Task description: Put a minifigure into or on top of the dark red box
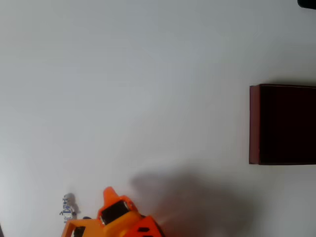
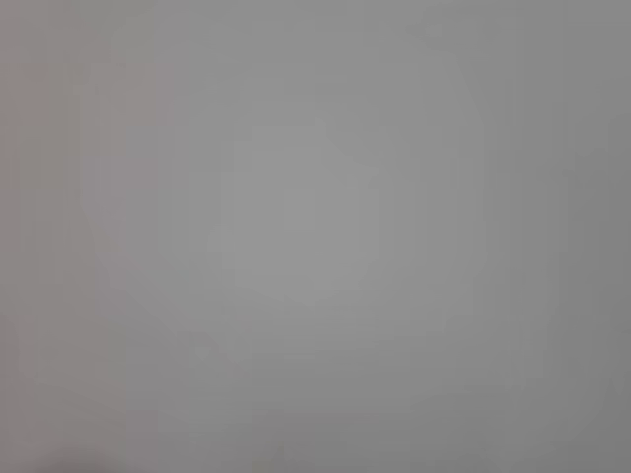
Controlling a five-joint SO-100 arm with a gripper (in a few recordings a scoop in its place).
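White tabletop (image 1: 148, 89), plain, spans whole overhead view. Dark red box (image 1: 286, 124) at right edge, mid-height, cut off by frame; very dark maroon top, lighter brick-red wall on left side. Orange arm at bottom edge, left of centre, w/ soft shadow spreading right across tabletop. Hand (image 1: 109, 195) pointing up-frame, one orange tip visible; wide or narrow: can't tell. Minifigure (image 1: 68, 205) lying on tabletop at bottom left, just left of hand, not touching; white w/ blue marks, greyish head. Well apart from box. Wrist view: blurred grey surface, no detail.
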